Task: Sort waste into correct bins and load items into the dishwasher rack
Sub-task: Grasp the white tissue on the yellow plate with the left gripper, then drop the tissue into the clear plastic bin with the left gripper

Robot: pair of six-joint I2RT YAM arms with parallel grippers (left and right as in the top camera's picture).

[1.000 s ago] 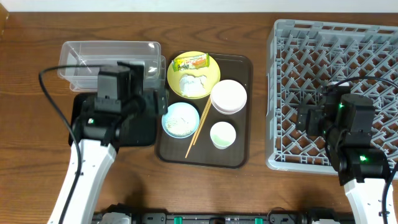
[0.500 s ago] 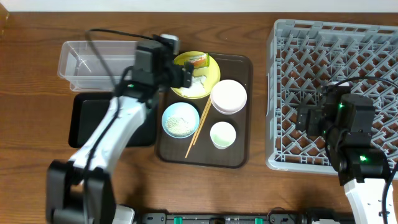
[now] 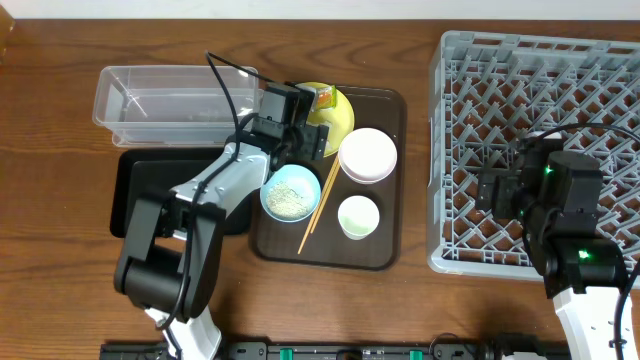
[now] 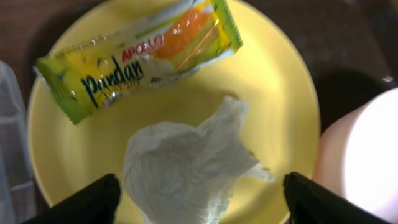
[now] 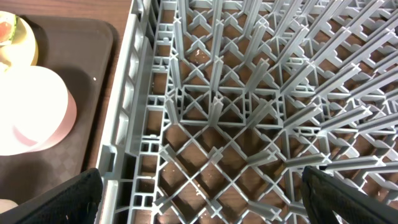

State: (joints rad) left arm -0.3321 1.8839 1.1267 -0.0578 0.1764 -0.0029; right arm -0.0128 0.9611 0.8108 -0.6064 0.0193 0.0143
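Note:
The yellow plate (image 4: 273,93) holds the yellow-green snack wrapper (image 4: 137,59) and a crumpled white tissue (image 4: 186,162). My left gripper (image 4: 199,208) is open just above the plate, its fingers on either side of the tissue. In the overhead view my left gripper (image 3: 297,128) covers most of the plate (image 3: 342,115); the wrapper (image 3: 322,97) peeks out. The light blue bowl (image 3: 291,192) holds rice scraps. The white bowl (image 3: 368,155), small cup (image 3: 358,216) and chopsticks (image 3: 320,205) lie on the brown tray. My right gripper (image 5: 202,205) is open and empty over the grey rack (image 5: 249,112).
The clear container (image 3: 165,100) stands at the back left with the black tray (image 3: 135,190) in front of it. The brown serving tray (image 3: 380,255) sits mid-table. The rack (image 3: 540,90) fills the right side. The white bowl (image 5: 31,112) shows beside the rack's left wall.
My left arm swung from over the black tray to the right and back, and now sits low over the yellow plate. The right arm has not moved.

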